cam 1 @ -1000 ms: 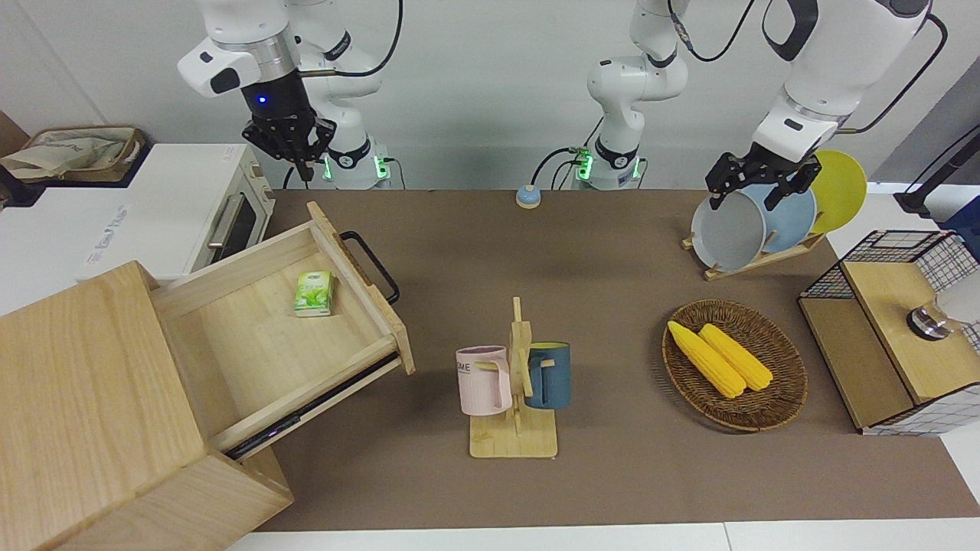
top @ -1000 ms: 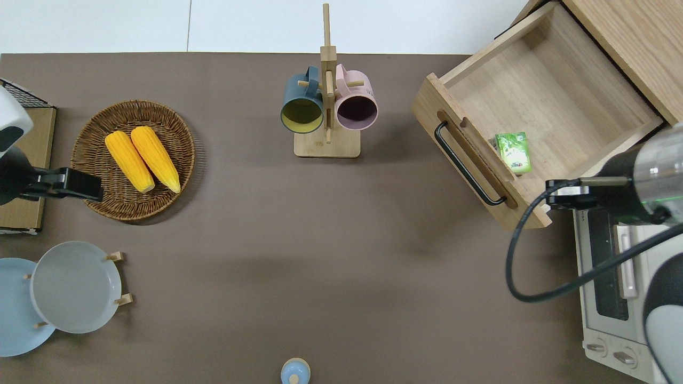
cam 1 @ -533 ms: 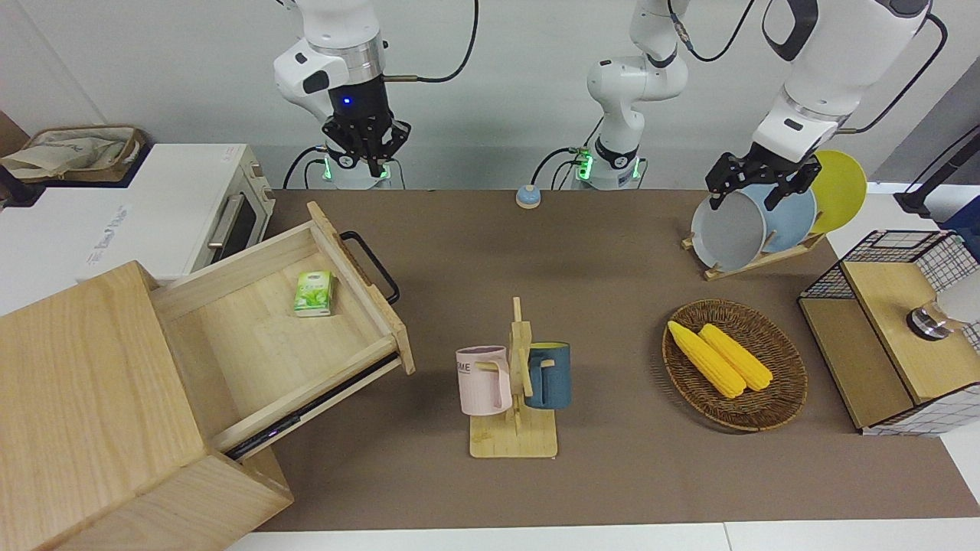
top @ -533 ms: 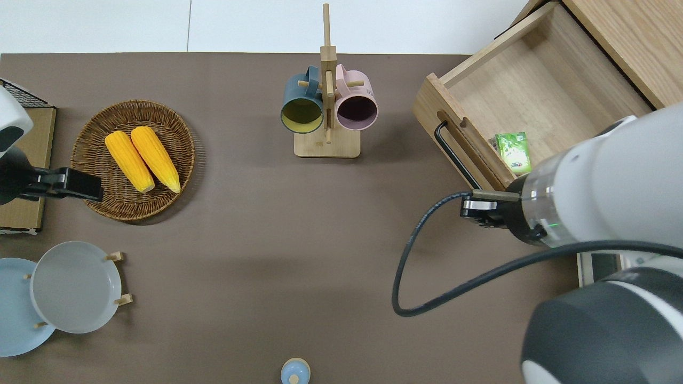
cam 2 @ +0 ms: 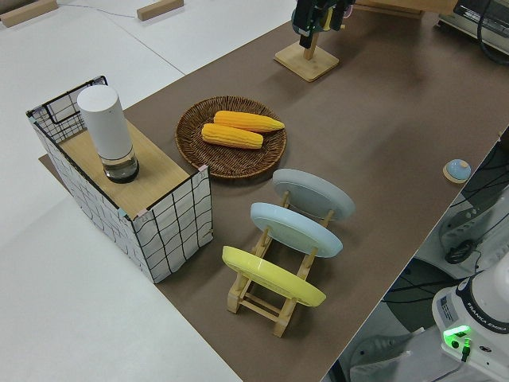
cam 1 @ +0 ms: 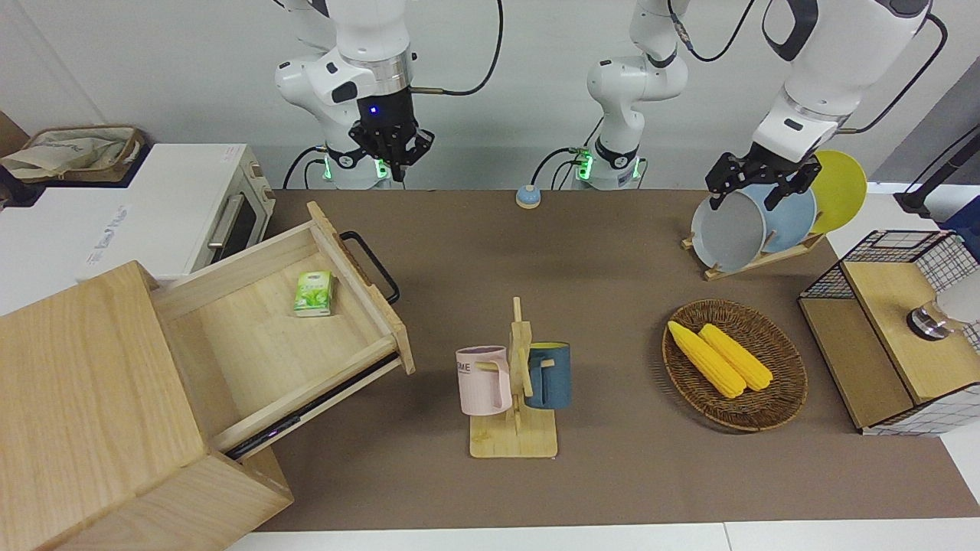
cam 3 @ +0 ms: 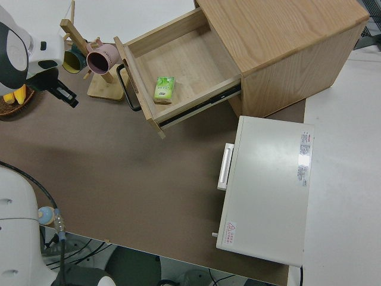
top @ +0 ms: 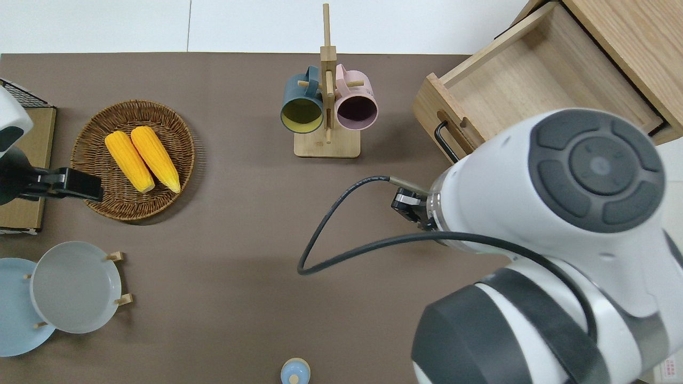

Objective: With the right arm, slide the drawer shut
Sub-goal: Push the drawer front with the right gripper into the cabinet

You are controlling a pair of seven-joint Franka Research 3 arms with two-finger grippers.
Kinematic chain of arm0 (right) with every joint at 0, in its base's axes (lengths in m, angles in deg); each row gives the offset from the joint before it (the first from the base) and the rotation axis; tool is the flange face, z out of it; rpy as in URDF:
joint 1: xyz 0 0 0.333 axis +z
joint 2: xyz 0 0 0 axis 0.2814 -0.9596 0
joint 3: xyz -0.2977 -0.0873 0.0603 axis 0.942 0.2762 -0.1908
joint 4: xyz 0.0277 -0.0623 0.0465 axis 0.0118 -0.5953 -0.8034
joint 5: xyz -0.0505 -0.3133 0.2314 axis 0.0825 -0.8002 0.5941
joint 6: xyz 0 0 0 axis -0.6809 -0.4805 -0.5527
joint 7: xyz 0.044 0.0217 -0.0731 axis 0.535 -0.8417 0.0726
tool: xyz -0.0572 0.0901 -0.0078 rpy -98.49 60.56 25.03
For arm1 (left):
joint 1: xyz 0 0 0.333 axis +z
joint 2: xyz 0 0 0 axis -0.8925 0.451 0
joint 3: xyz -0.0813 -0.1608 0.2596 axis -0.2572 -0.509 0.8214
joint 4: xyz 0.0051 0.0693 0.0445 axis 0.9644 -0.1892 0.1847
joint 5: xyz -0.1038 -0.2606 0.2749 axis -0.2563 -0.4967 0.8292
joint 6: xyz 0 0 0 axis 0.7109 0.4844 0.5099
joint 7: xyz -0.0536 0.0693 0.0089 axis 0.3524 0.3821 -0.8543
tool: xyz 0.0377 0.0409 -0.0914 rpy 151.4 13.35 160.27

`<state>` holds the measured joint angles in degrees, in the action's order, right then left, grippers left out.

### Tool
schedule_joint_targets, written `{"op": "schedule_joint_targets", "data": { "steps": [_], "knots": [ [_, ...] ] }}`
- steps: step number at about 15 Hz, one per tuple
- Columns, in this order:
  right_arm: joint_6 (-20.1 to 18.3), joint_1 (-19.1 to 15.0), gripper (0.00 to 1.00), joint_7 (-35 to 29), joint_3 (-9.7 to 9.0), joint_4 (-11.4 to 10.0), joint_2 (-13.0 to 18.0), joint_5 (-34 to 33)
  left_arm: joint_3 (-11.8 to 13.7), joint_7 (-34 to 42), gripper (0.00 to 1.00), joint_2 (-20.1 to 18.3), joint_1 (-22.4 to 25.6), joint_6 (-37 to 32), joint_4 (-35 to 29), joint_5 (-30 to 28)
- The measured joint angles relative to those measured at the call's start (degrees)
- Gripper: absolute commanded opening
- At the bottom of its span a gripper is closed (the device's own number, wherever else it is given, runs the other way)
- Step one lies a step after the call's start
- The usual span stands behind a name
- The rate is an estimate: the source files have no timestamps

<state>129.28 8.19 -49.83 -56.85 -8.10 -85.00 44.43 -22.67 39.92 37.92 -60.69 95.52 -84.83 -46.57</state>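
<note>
The drawer (cam 1: 268,337) stands pulled out of the large pale-wood box (cam 1: 84,398) at the right arm's end of the table. Its black loop handle (cam 1: 373,266) faces the table's middle. The drawer also shows in the overhead view (top: 533,80) and the right side view (cam 3: 178,59). A small green pack (cam 1: 313,294) lies inside, against the front board. My right gripper (cam 1: 394,157) hangs high in the air, pointing down, under the blue wrist light. It touches nothing. In the overhead view the right arm (top: 560,213) covers the drawer's front corner and the mat beside it. The left arm is parked.
A white toaster oven (cam 1: 191,207) stands beside the box, nearer to the robots. A wooden mug rack (cam 1: 514,383) with two mugs stands mid-table. A wicker basket (cam 1: 773,405) with corn, a plate rack (cam 1: 754,222), a mesh shelf (cam 1: 888,329) and a blue bell (cam 1: 528,197) are also there.
The right arm has swung from over the oven and the drawer's corner toward the table's middle, staying high. The drawer, the green pack and the left arm have not moved.
</note>
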Motion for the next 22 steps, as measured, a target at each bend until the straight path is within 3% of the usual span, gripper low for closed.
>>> {"op": "schedule_joint_targets", "data": {
  "steps": [2, 4, 7, 11, 22],
  "knots": [
    [0.29, 0.1, 0.0, -4.86, 0.05, 0.0, -2.53, 0.01, 0.0, 0.0, 0.99, 0.0, 0.0, 0.0, 0.0, 0.0],
    [3.0, 0.0, 0.0, -8.24, 0.42, -0.07, -5.11, 0.0, 0.0, 0.0, 0.99, 0.0, 0.0, 0.0, 0.0, 0.0],
    [6.81, -0.61, 0.0, -9.57, 1.7, -0.2, -8.56, 0.0, 0.0, 0.0, 0.99, 0.0, 0.0, 0.0, 0.0, 0.0],
    [9.49, -2.93, 0.0, -9.88, 2.11, -0.21, -11.7, 0.0, 0.0, 0.0, 0.99, 0.0, 0.0, 0.0, 0.0, 0.0],
    [15.14, -5.73, 0.0, -12.85, 2.22, -0.2, -14.95, -3.83, 0.0, 0.0, 0.99, 0.0, 0.0, 0.0, 0.0, 0.0]
  ]
}}
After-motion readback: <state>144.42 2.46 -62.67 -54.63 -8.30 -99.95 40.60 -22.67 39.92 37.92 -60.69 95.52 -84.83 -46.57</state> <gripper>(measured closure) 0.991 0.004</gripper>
